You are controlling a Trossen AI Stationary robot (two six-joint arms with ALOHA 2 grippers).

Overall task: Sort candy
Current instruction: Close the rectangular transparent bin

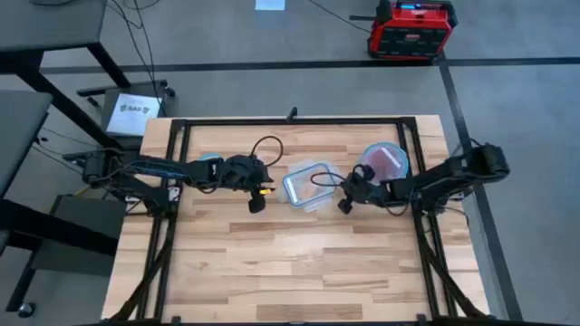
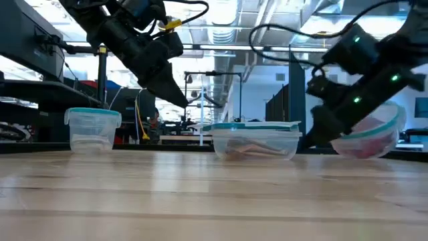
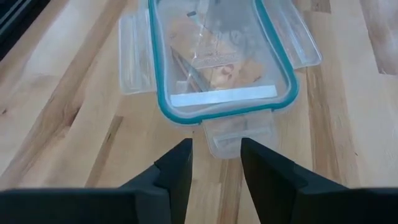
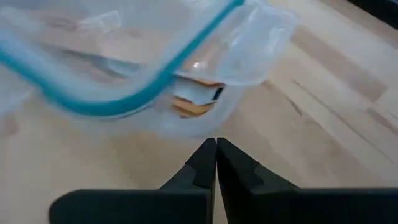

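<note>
Two grippers hang over the wooden table (image 1: 299, 263), one on either side of a rectangular clear container (image 1: 307, 184) with a teal-rimmed lid that sits near the table's middle. From the left wrist view, the left gripper (image 3: 216, 163) has its two dark fingers a small way apart with bare wood showing between them; nothing is held and nothing touches the pads. It points at the container's near end, where a lid tab (image 3: 240, 132) sticks out just ahead of the fingertips without meeting them. In the low view this gripper (image 2: 175, 92) is raised clear of the tabletop, tilted down toward the container (image 2: 256, 139). The right gripper (image 4: 216, 155) has its fingers pressed together, tip against tip, gripping nothing; its tips sit just short of the container's wall (image 4: 205, 109), and whether they touch it cannot be told. The candy (image 3: 217, 65) lies inside this lidded container as orange-and-white wrappers seen through the clear lid, just ahead of the left gripper; the same orange wrappers (image 4: 194, 102) show through the wall directly ahead of the right gripper. A round bowl (image 1: 385, 161) holding reddish-pink pieces stands behind the right arm, and a small round clear tub (image 2: 92, 128) stands well off on the left arm's side.
</note>
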